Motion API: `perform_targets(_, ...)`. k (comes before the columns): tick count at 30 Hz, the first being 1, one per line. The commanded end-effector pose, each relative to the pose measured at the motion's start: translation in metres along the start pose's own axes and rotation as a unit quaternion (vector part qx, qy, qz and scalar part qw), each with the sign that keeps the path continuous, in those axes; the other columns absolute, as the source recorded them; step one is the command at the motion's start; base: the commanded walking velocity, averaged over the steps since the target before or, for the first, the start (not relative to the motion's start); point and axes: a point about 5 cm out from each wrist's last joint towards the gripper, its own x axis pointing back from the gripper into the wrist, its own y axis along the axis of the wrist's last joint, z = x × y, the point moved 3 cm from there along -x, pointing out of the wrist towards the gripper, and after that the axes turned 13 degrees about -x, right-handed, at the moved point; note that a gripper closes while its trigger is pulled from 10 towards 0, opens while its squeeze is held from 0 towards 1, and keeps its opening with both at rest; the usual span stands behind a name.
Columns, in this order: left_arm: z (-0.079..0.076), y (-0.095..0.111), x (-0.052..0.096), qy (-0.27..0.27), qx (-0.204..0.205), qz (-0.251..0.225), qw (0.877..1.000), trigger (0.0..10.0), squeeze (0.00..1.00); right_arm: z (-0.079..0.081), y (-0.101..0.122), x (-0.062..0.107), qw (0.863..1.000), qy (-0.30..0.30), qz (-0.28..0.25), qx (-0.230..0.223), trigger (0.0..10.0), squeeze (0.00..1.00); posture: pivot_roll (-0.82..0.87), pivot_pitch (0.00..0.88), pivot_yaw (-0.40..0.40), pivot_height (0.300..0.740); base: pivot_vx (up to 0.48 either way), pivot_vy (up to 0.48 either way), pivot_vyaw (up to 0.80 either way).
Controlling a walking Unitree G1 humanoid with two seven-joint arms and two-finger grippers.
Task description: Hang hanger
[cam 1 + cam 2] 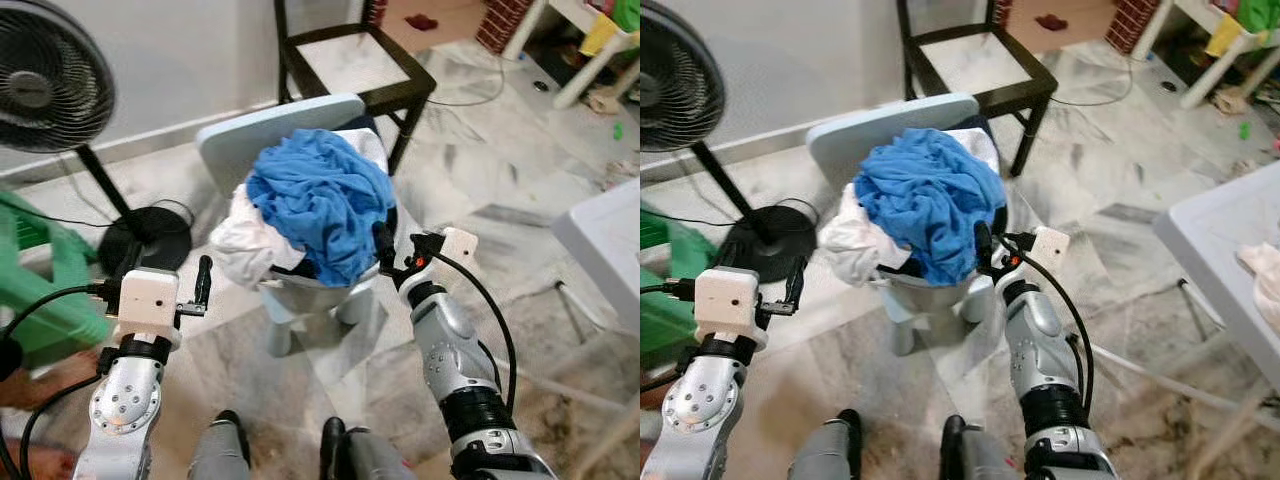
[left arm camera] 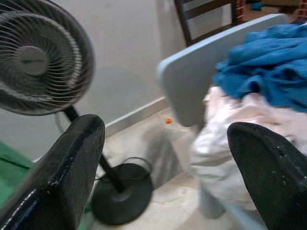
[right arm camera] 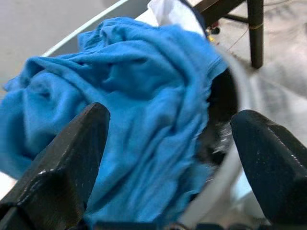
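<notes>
Scene: a small pale plastic chair [image 1: 262, 130] stands before the robot, its seat holding a bucket piled with a blue garment [image 1: 325, 205] on top of a white garment [image 1: 240, 243].
Hanger: I cannot make out a hanger anywhere; if one is present, it may lie buried in the pile, so the task's thing is unlocated for now.
Right gripper [image 1: 383, 243]: it sits at the near right edge of the pile, just beside the blue garment, with its jaws spread wide and nothing between them; the right wrist view looks straight onto blue folds and the bucket's rim.
Left gripper [image 1: 203, 278]: it is raised to the left of the chair, near the white garment but apart from it, jaws wide and empty.
Step in hand: judged as reaching into the laundry to find something to take.
How to do it well: bring the right jaws down onto a single raised fold of the blue garment, not the whole heap, and close only once cloth lies between the fingers [image 3: 67, 158]. Lift slowly so the white garment does not drag out of the bucket.
Risks: the chair looks light and may shift if pushed.
Surroundings: a standing fan [image 1: 50, 80], a dark wooden chair [image 1: 350, 60] behind and a white surface [image 1: 610, 240] to the right.
</notes>
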Motion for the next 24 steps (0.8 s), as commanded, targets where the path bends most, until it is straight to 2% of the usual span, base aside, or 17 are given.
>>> perform_targets(1, -0.003, -0.006, 0.001, -0.017, 0.004, 0.011, 1.0, 10.0, 0.0, -0.01, 0.0, 0.002, 1.0, -0.022, -0.008, -0.015, 10.0, 0.0, 0.45, 0.183, -0.049, 0.74, 0.0, 0.0, 0.0)
perform_targets(3, -0.004, -0.007, 0.0, -0.021, 0.005, 0.01, 1.0, 10.0, 0.0, -0.011, -0.002, 0.002, 0.999, -0.025, -0.008, -0.018, 10.0, 0.0, 0.45, 0.171, -0.044, 0.74, 0.0, 0.0, 0.0)
perform_targets(6, -0.013, -0.005, -0.007, -0.043, 0.009, 0.002, 0.999, 10.0, 0.0, -0.018, -0.011, 0.002, 0.998, -0.051, -0.005, -0.041, 10.0, 0.0, 0.46, 0.102, -0.046, 0.74, 0.0, 0.0, 0.0)
perform_targets(12, -0.018, -0.009, -0.013, -0.045, 0.011, 0.006, 0.999, 10.0, 0.0, -0.015, -0.012, -0.001, 0.999, -0.044, 0.002, -0.03, 10.0, 0.0, 0.45, 0.029, -0.06, 0.74, 0.0, 0.0, 0.0)
perform_targets(13, -0.021, -0.009, -0.018, -0.043, 0.016, 0.005, 0.999, 10.0, 0.0, -0.016, -0.008, -0.004, 0.999, -0.045, 0.001, -0.028, 10.0, 0.0, 0.46, 0.009, -0.071, 0.74, 0.0, 0.0, 0.0)
perform_targets(18, -0.021, -0.005, -0.028, -0.033, 0.037, -0.004, 0.999, 10.0, 0.0, -0.016, -0.001, -0.01, 0.999, -0.041, 0.001, -0.018, 10.0, 0.0, 0.46, 0.004, -0.104, 0.74, 0.0, 0.0, 0.0)
perform_targets(24, -0.017, -0.006, -0.024, -0.018, 0.052, -0.005, 0.998, 10.0, 0.0, -0.009, -0.003, -0.012, 1.0, -0.026, 0.008, -0.008, 10.0, 0.0, 0.47, 0.022, -0.116, 0.74, 0.041, 0.0, -0.55)
